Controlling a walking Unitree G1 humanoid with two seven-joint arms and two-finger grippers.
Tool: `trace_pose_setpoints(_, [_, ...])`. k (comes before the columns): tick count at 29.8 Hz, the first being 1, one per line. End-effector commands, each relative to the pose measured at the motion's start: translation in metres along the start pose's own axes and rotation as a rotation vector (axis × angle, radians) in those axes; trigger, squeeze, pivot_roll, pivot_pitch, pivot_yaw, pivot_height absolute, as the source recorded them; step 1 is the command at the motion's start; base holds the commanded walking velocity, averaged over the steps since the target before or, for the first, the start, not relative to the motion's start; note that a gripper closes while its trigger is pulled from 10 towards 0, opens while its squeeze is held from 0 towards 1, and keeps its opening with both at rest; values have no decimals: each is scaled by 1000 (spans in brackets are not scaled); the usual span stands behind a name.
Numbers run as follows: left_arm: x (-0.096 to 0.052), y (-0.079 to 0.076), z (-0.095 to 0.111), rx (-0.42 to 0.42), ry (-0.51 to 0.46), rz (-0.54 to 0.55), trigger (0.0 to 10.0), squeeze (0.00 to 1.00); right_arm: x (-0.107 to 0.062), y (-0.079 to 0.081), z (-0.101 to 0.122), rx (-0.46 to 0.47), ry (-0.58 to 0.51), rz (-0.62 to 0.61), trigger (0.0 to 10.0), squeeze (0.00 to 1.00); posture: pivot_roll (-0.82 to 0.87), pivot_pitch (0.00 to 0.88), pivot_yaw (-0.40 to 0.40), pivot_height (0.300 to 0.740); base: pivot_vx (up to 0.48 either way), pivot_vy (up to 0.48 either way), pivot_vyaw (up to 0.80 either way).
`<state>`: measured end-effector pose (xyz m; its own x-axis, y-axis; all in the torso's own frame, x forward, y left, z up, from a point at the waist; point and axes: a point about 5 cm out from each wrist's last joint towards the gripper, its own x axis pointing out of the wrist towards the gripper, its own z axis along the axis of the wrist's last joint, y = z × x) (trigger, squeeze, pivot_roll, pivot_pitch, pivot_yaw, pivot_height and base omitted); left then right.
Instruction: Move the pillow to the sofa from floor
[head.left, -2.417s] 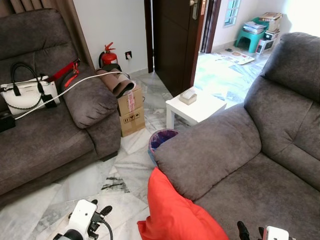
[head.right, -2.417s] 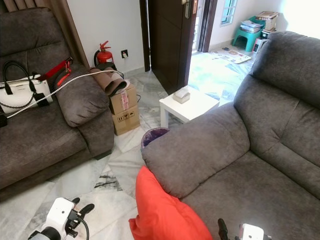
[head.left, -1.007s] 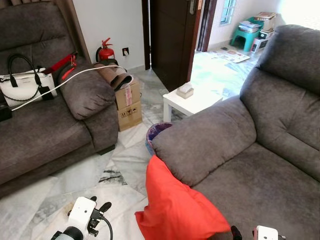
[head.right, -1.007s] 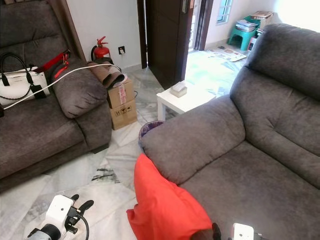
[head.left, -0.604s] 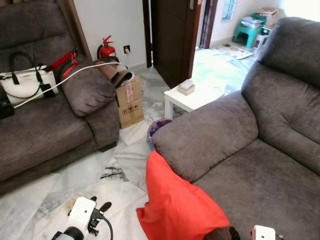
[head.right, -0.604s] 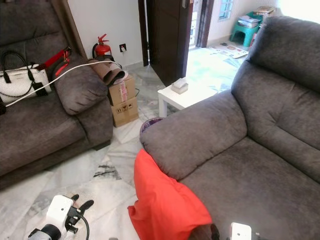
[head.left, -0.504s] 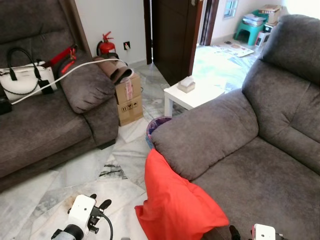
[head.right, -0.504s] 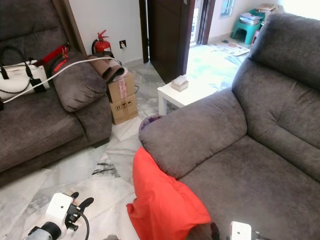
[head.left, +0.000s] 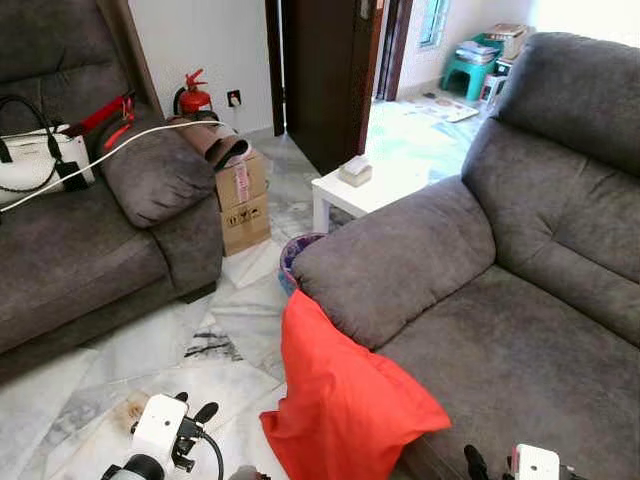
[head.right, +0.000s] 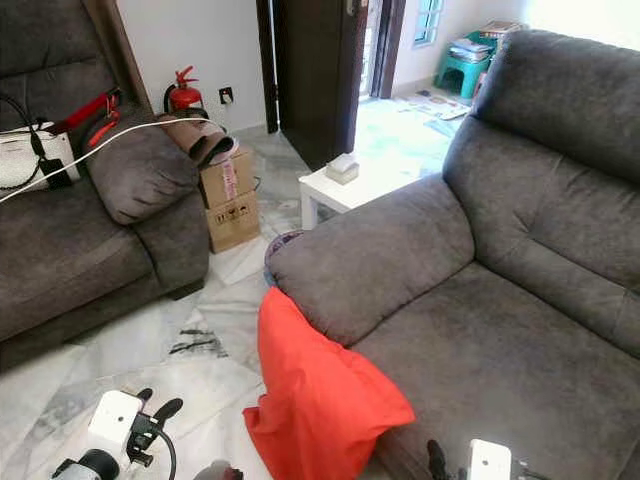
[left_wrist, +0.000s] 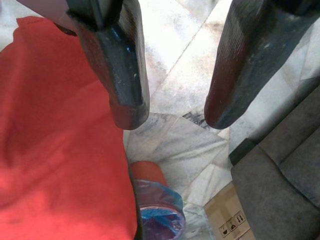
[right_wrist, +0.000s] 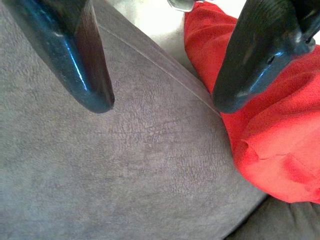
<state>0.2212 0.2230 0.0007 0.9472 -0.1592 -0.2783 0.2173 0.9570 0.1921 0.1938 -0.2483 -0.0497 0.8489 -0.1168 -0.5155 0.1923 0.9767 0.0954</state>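
So the red pillow (head.left: 340, 400) is standing on end on the marble floor (head.left: 150, 350), leaning against the front corner of the big grey sofa (head.left: 500, 300), right under its armrest, with one corner draped over the seat edge. Left claw (left_wrist: 170, 112) is low over the floor just beside the pillow, fingers spread apart with nothing between them; past it there's a purple-lined bin (left_wrist: 160, 215) and a cardboard box (left_wrist: 225, 220). Right claw (right_wrist: 160, 100) hangs over the sofa seat next to the pillow's corner, also spread wide and empty. Further back there's a second sofa (head.left: 90, 240) with a white handbag (head.left: 30, 160) on it, a fire extinguisher (head.left: 190, 95) by the wall, and a small white worktop (head.left: 365, 190) near the open door.
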Motion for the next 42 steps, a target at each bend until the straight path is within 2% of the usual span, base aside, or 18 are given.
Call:
trace_pose_setpoints(1, [-1, -1, -2, 5, 7, -5, 10000, 0, -1, -4, 1, 22, -12, -16, 10000, 0, 188, 102, 12, 643, 0, 0, 0])
trace_pose_setpoints(11, [-1, -1, -2, 9, 7, -11, 10000, 0, 0, -1, 2, 25, -13, 0, 10000, 0, 190, 103, 11, 643, 0, 0, 0])
trace_pose_setpoints(14, [-2, -1, -2, 6, 7, -13, 10000, 0, 1, 0, 0, 21, 18, 8, 10000, 0, 191, 103, 11, 638, 0, 0, 0])
trace_pose_setpoints(17, [-2, -1, -2, 5, 6, -12, 10000, 0, 2, 1, 2, 20, 3, 5, 10000, 0, 190, 104, 11, 618, 0, 0, 0])
trace_pose_setpoints(20, [-1, -1, -2, 13, 7, -17, 10000, 0, 1, 0, 4, 43, -28, 8, 10000, 0, 190, 104, 10, 618, 0, 0, 0])
trace_pose_setpoints(33, [0, -1, 0, 10, 2, -14, 10000, 0, 1, 3, 6, 23, -42, 47, 10000, 0, 191, 104, 6, 618, 0, 0, 0])
trace_pose_setpoints(42, [-2, 0, -1, 17, 4, -16, 10000, 0, 3, 3, 8, 48, -50, 45, 10000, 0, 196, 103, 7, 618, 0, 0, 672])
